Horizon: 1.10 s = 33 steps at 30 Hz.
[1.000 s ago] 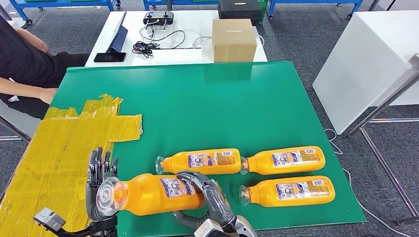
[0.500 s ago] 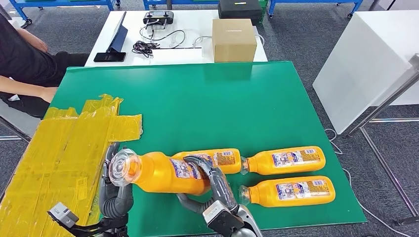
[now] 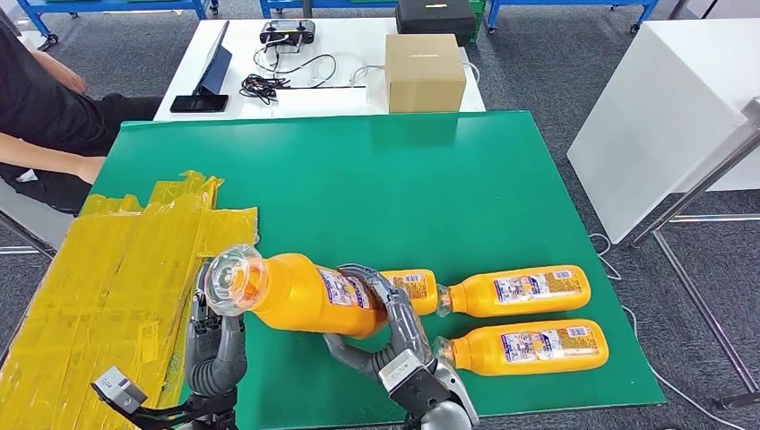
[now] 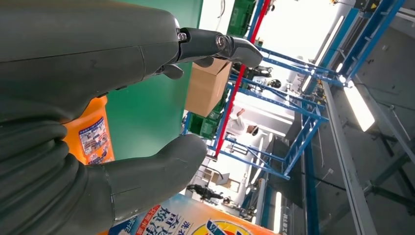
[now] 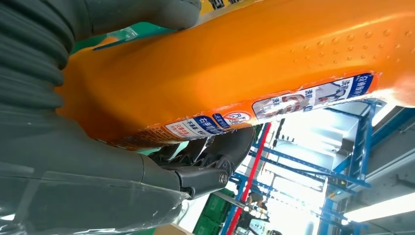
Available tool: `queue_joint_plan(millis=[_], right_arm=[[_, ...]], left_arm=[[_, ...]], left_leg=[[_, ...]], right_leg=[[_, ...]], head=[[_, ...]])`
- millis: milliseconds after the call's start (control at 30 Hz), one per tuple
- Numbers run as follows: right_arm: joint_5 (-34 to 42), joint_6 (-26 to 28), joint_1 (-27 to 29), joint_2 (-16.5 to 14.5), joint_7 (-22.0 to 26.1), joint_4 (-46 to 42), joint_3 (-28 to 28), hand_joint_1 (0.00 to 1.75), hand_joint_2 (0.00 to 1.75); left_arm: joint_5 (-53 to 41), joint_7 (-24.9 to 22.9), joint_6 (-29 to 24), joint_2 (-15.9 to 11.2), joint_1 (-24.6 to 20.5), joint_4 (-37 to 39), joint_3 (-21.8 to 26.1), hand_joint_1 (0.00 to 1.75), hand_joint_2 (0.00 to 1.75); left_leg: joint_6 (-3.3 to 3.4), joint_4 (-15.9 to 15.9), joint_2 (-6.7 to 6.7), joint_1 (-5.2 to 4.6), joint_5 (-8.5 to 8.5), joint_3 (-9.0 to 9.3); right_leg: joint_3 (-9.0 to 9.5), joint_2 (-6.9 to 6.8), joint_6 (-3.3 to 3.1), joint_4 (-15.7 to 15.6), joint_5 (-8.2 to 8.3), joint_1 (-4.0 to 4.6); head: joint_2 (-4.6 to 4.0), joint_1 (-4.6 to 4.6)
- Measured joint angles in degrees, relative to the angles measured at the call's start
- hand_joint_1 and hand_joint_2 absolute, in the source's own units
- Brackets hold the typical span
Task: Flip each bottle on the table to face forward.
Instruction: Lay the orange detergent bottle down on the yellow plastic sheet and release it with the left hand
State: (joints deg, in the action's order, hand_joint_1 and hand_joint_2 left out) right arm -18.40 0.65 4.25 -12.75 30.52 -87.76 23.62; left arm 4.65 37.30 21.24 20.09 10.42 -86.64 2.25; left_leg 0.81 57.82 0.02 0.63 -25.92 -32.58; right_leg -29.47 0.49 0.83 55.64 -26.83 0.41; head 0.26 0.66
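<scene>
Green table [image 3: 502, 179]: right hand [image 3: 381, 327] fingers wrapped around lifted orange bottle [image 3: 300, 294]; left hand [image 3: 215, 345] fingers spread under cap at 9 o'clock. Flip underway; next roll label up, lay down.

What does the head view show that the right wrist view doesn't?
Head view alone: three bottles lying flat, such as the far-right bottle, the cardboard box, the left hand and a seated person. Right wrist view alone: blue racking overhead. Both: the green table and the lifted orange bottle gripped by the right hand.
</scene>
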Motion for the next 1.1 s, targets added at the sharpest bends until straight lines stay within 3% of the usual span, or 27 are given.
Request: queue_joint_plan(millis=[767,900,1000,1100], right_arm=[[0.5,-0.5,0.0,-0.1,0.3,-0.5,-2.0,1.75,1.75],[0.5,-0.5,0.0,-0.1,0.3,-0.5,-2.1,1.75,1.75],[0.6,-0.5,0.0,-0.1,0.3,-0.5,-2.2,1.75,1.75],[0.7,-0.5,0.0,-0.1,0.4,-0.7,-2.3,1.75,1.75]], left_arm=[[0.0,0.7,0.4,0.0,0.0,0.0,0.0,0.0,1.75],[-0.2,0.7,0.3,0.0,0.0,0.0,0.0,0.0,0.0],[-1.5,0.9,-0.2,0.0,0.0,0.0,-0.2,0.0,0.0],[-1.7,1.2,-0.3,0.0,0.0,0.0,-0.5,1.31,0.0]], left_leg=[[0.0,0.0,-0.01,0.0,0.0,0.0],[0.0,0.0,-0.01,0.0,0.0,0.0],[0.0,0.0,-0.01,0.0,0.0,0.0],[0.0,0.0,-0.02,0.0,0.0,0.0]], right_leg=[[0.0,0.0,0.0,0.0,0.0,0.0],[0.0,0.0,0.0,0.0,0.0,0.0],[0.0,0.0,0.0,0.0,0.0,0.0],[0.0,0.0,0.0,0.0,0.0,0.0]], head=[[0.0,-0.01],[0.0,-0.01],[0.0,-0.01],[0.0,0.01]])
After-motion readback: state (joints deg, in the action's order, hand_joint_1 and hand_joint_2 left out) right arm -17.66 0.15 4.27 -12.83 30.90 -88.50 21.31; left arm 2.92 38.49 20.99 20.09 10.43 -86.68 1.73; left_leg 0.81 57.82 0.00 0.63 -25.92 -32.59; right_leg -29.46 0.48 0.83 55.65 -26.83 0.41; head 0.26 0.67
